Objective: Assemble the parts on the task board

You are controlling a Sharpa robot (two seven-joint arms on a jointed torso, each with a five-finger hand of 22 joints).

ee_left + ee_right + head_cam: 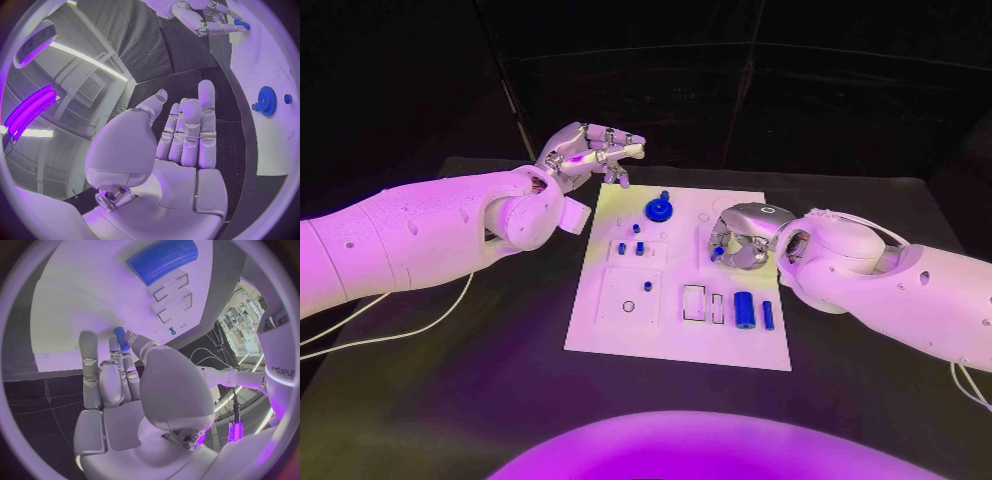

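**Task board half-filled, one small part pinched in my right hand**

Task board lies mid-tabletop, long side running from six to twelve o'clock. My right hand hovers over its three o'clock edge, fingers pinching a small blue pin at the tips, probably to keep it steerable toward a hole. My left hand waits raised beyond the board's eleven o'clock corner, fingers loosely spread and holding nothing, clear of the work. The blue gear stands near twelve o'clock; two blue cylinders lie near four. Which hole the pin suits I cannot tell; my right hand hides the board beneath it.
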